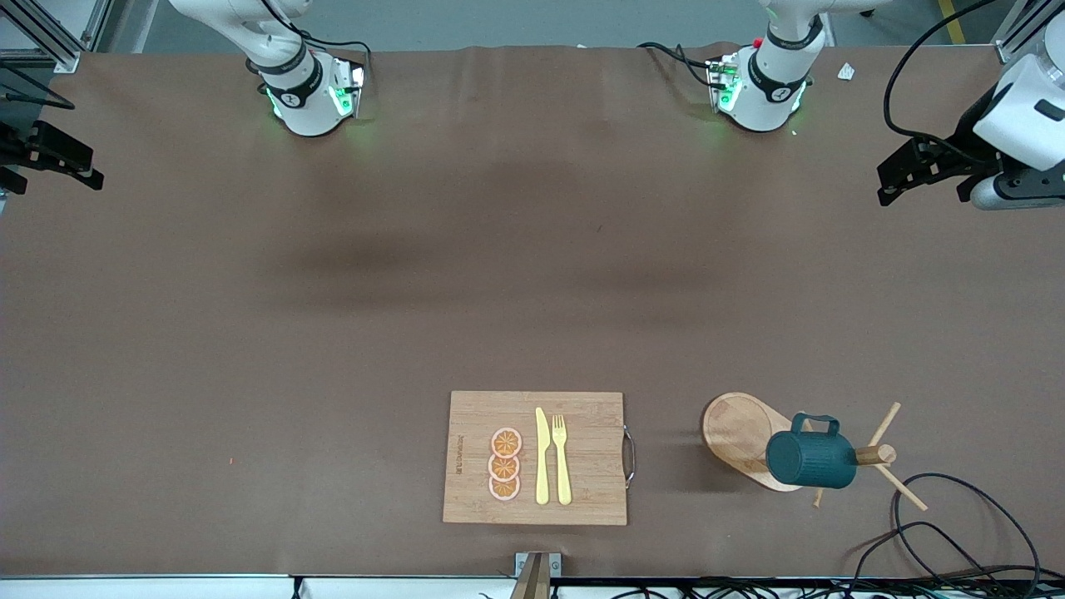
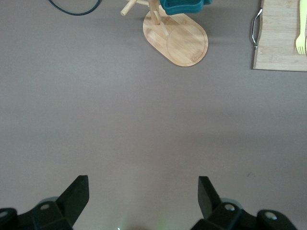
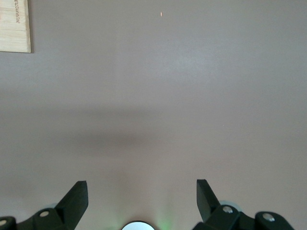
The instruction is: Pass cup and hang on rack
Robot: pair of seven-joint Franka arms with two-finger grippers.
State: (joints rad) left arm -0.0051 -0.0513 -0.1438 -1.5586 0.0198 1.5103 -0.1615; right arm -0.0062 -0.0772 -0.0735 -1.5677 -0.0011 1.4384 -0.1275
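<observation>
The dark teal cup (image 1: 811, 459) hangs by its handle on a peg of the light wooden rack (image 1: 736, 433), near the front camera toward the left arm's end of the table. Both also show in the left wrist view: the cup (image 2: 184, 5) and the rack's oval base (image 2: 180, 40). My left gripper (image 1: 884, 187) is open and empty, held up over the table's edge at the left arm's end; its jaws stand wide apart over bare table (image 2: 143, 191). My right gripper (image 1: 58, 170) is open and empty at the right arm's end, over bare table (image 3: 142, 194).
A bamboo cutting board (image 1: 582, 416) with orange slices (image 1: 505, 464), a yellow knife (image 1: 542, 456) and a yellow fork (image 1: 562, 457) lies beside the rack, near the front camera. Black cables (image 1: 948, 532) loop near the rack at the table's front edge.
</observation>
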